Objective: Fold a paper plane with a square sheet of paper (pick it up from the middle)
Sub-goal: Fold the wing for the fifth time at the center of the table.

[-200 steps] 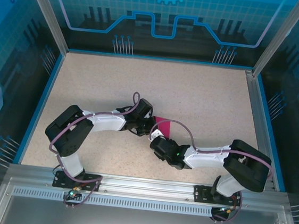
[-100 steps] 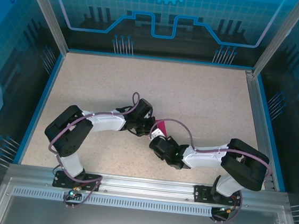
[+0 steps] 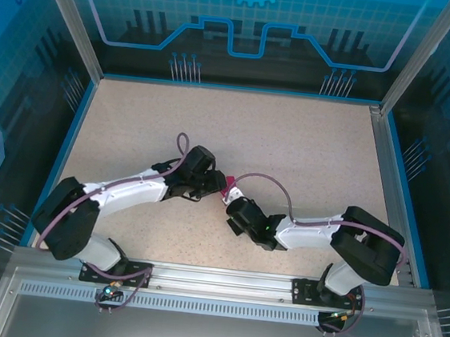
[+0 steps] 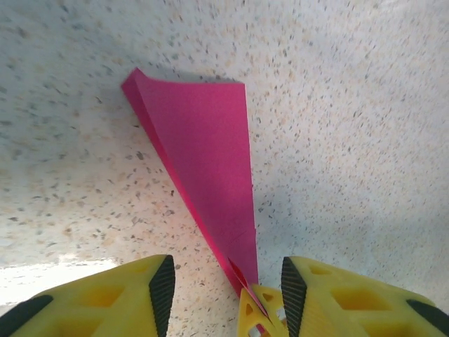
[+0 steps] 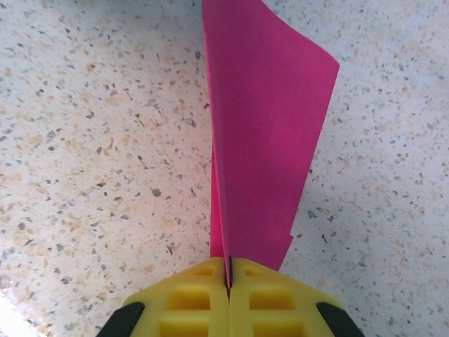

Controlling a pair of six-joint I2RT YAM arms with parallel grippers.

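The paper plane is a narrow magenta-pink dart with creased layers, held edge-up just above the speckled table. My right gripper is shut on its lower edge, with the paper pinched between the yellow fingers. In the left wrist view the paper plane narrows toward my left gripper, which stands open with its black pads on either side of the point and not touching it. The right gripper's yellow fingertips show between those pads, clamped on the point. From above, the left gripper and right gripper meet at the paper plane mid-table.
The speckled beige table is bounded by a blue rim and aluminium posts. Both arm bases sit on the metal rail at the near edge. Purple cables loop over each arm.
My left gripper has opened and let go of the paper, and the left arm has stretched out higher. The right gripper has shut on the plane and shifted slightly left.
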